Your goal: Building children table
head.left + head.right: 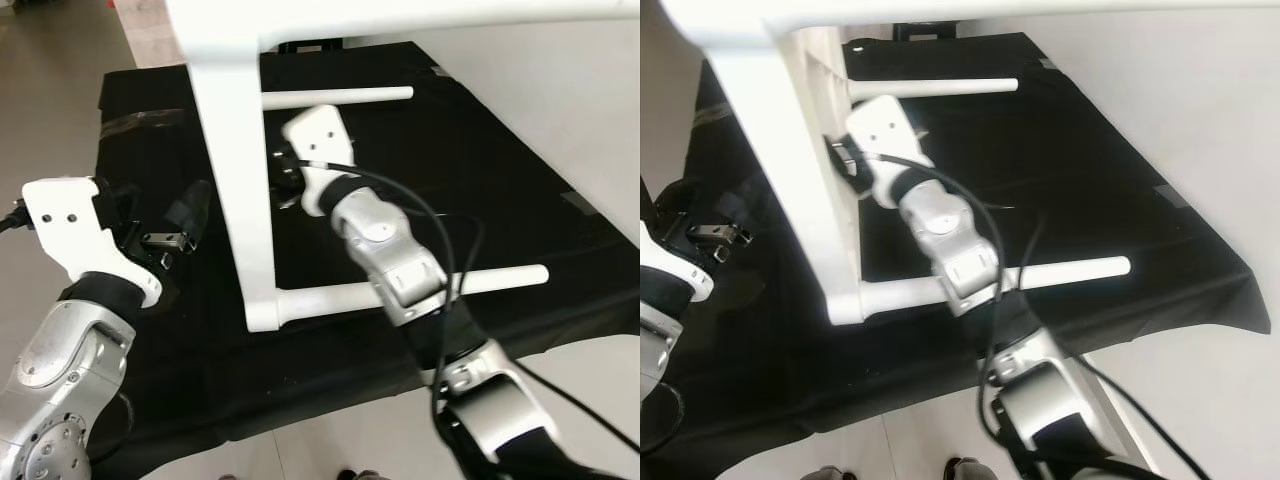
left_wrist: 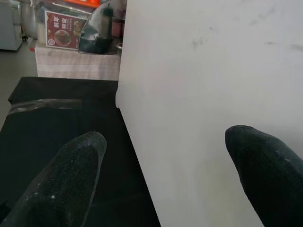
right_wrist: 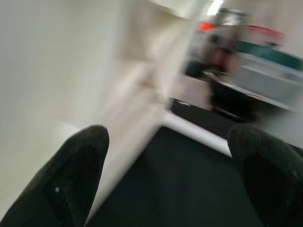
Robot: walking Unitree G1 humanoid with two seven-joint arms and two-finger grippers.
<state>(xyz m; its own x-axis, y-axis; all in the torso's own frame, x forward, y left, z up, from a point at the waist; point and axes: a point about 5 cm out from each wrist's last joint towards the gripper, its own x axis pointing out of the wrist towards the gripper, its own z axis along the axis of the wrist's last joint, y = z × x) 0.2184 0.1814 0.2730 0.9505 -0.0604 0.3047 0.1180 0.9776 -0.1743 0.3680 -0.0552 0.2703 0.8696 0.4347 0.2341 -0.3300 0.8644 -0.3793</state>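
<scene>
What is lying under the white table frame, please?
Under the white table frame lies a black cloth spread over the worktop. Two white round legs stick out over it. What the frame's flat panel covers cannot be seen.

We see a plain white children's table (image 1: 235, 180) with white round legs (image 1: 340, 96), lying on a worktop (image 1: 480, 180) draped in solid black cloth. Our arms are silver with white wrist housings; the left pincer (image 1: 185, 225) and the right pincer (image 1: 283, 170) have black fingers (image 2: 71, 175), matt and finely textured. A black cable (image 1: 440, 230) runs along the right arm. The floor (image 1: 50, 90) is pale grey. Far off, a red poster (image 2: 64, 30) shows.
</scene>
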